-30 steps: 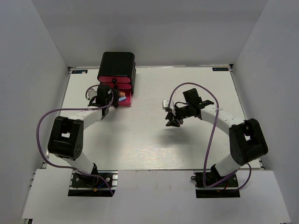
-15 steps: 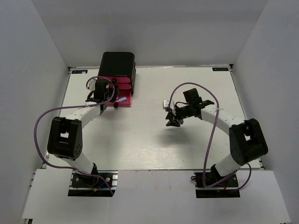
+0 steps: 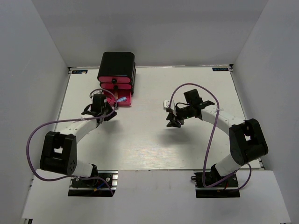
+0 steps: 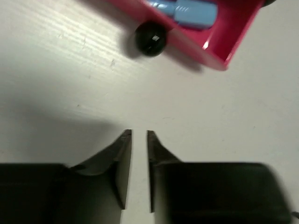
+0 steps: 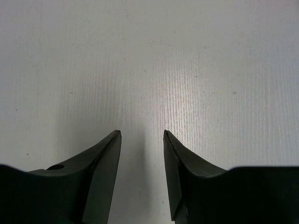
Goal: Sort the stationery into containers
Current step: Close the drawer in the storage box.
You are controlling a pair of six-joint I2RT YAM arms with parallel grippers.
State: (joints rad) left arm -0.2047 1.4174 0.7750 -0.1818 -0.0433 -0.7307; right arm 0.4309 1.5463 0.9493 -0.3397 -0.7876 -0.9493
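Note:
A glossy black cabinet [image 3: 117, 65] at the back left holds the pink drawers, the containers. Its lowest drawer [image 3: 126, 101] is pulled out, and stationery lies inside. In the left wrist view a light blue piece [image 4: 189, 10] rests in that drawer [image 4: 224, 44], behind its black knob [image 4: 150, 38]. My left gripper [image 3: 105, 112] [image 4: 139, 135] hovers over the table just in front of the knob, its jaws a narrow gap apart with nothing between them. My right gripper [image 3: 174, 122] [image 5: 142, 133] stands open and empty over bare table.
White walls close the table [image 3: 149, 144] in on the left, right and back. Purple cables loop from both arms above the surface. The arm bases sit at the near edge.
My left gripper has drawn back from over the open drawer toward the near side, shutting and then parting slightly. The right arm has barely moved.

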